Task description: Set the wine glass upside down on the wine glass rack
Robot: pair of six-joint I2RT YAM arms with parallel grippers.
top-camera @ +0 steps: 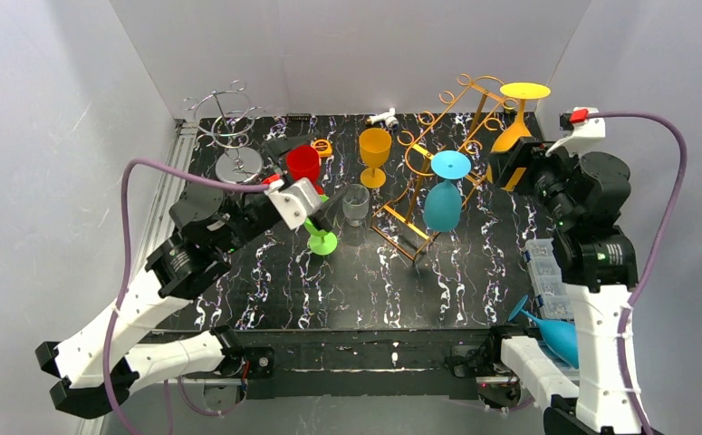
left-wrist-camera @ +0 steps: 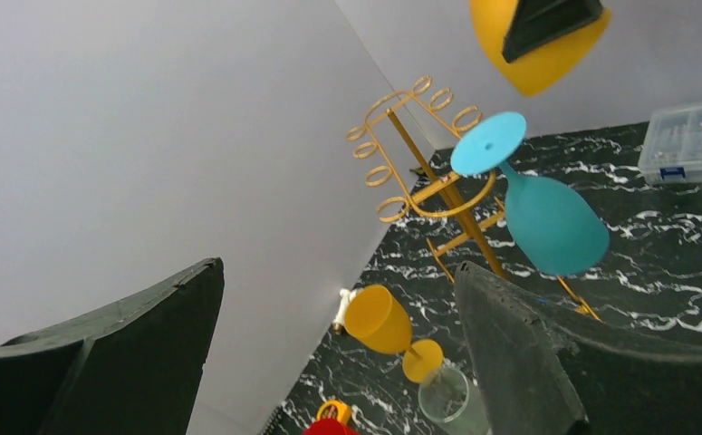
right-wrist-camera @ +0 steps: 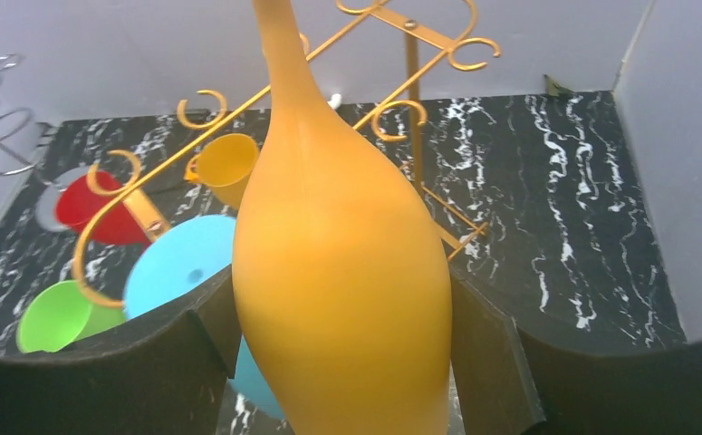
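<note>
My right gripper (right-wrist-camera: 342, 283) is shut on the bowl of an orange-yellow wine glass (right-wrist-camera: 338, 272) held upside down, foot up (top-camera: 524, 91). The glass stands at the right end of the gold wire wine glass rack (top-camera: 419, 154), its stem next to the upper hooks (right-wrist-camera: 392, 118). A blue wine glass (top-camera: 444, 201) hangs upside down from the rack. My left gripper (left-wrist-camera: 338, 272) is open and holds nothing. It hovers by a green glass (top-camera: 322, 239) and a clear glass (top-camera: 356, 205).
A red glass (top-camera: 303, 163) and a yellow goblet (top-camera: 375, 154) stand on the black marbled table (top-camera: 374, 281). A silver wire rack (top-camera: 234, 127) is at the back left. A clear plastic box (top-camera: 546, 272) and a lying blue glass (top-camera: 560, 337) are at the near right.
</note>
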